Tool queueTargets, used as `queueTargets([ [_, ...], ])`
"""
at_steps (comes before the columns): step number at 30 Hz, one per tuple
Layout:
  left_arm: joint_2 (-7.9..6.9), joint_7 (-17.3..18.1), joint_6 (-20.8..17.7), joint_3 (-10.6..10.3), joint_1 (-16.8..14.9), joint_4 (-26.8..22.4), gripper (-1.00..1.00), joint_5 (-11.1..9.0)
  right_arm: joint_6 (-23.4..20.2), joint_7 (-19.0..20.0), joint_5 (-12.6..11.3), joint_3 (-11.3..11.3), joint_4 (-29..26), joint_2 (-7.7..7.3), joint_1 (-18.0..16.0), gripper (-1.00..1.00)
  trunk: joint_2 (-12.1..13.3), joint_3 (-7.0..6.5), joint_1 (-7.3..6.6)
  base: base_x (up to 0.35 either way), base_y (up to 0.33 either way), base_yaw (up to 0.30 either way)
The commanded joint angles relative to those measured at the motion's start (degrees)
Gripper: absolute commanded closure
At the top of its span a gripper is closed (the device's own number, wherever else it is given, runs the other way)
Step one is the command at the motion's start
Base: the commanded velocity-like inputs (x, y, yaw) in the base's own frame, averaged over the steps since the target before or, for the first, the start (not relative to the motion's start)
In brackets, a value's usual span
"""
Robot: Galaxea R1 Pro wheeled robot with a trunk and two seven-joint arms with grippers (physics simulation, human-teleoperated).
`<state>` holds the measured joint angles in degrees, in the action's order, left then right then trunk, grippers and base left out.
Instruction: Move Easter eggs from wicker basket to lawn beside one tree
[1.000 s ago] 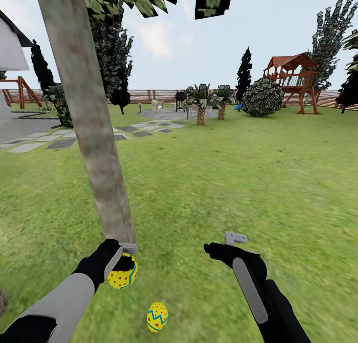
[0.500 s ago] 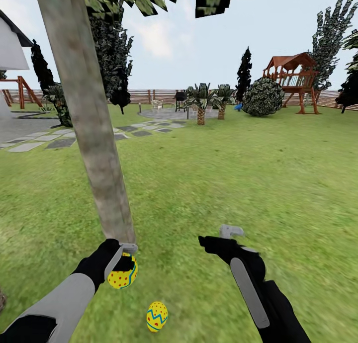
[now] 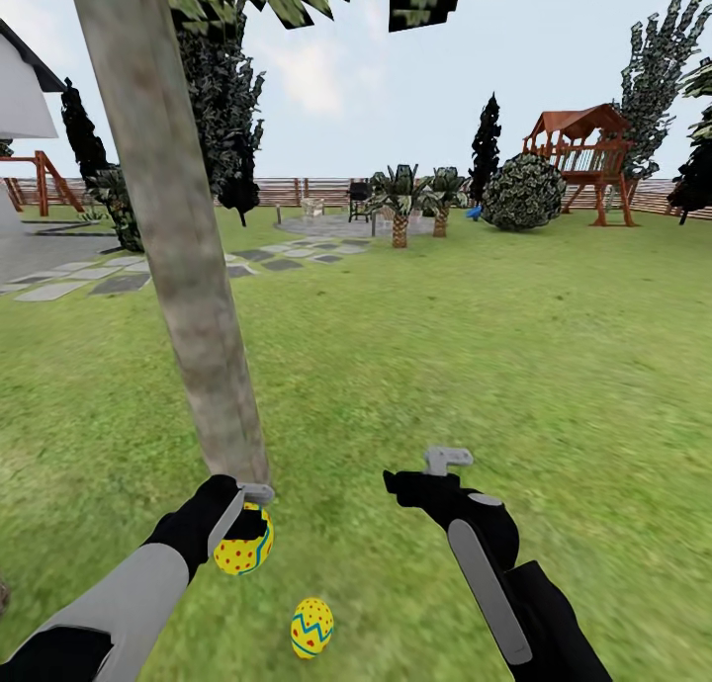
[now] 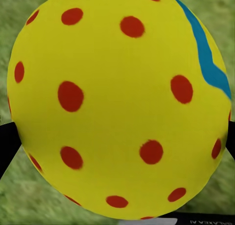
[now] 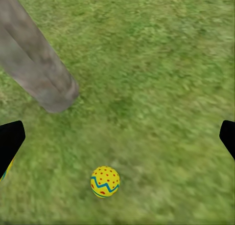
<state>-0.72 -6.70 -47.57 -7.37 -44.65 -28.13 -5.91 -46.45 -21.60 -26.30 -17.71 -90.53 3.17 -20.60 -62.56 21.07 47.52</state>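
The left arm reaches forward and down, grey forearm and black wrist, and its left gripper (image 3: 247,519) is clamped around an egg (image 3: 243,547). The right arm stretches forward beside it, and the right gripper (image 3: 427,468) hangs with its fingers (image 5: 11,139) spread wide, nothing between them.

Grey stepping stones (image 3: 119,285) lead toward two short palms (image 3: 415,204) and a round bush (image 3: 522,194)

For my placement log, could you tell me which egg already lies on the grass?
The zigzag-banded egg lying free on the lawn; the other egg sits in the left gripper.
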Motion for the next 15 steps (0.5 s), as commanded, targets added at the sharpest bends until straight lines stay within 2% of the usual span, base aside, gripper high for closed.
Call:
queueTargets([
  [1,-0.07,-0.52,-0.24,-0.47,-0.03,-0.08,1.00,-0.56,-0.13,-0.60,-0.60,-0.03,-0.03,0.00,-0.05,-1.00,-0.47,0.25,0.23,0.000,0.000,0.000],
  [7,-0.07,-0.52,-0.25,-0.64,0.00,-0.05,1.00,-0.39,-0.13,-0.54,-0.60,0.12,0.18,0.00,-0.05,-1.00,-2.87,1.33,1.55,0.000,0.000,0.000],
  [15,0.09,-0.50,-0.16,-0.89,-0.08,2.60,1.00,-0.11,-0.13,-0.43,-0.67,0.13,0.26,0.02,-0.05,-1.00,-6.08,2.77,3.31,0.000,0.000,0.000],
])
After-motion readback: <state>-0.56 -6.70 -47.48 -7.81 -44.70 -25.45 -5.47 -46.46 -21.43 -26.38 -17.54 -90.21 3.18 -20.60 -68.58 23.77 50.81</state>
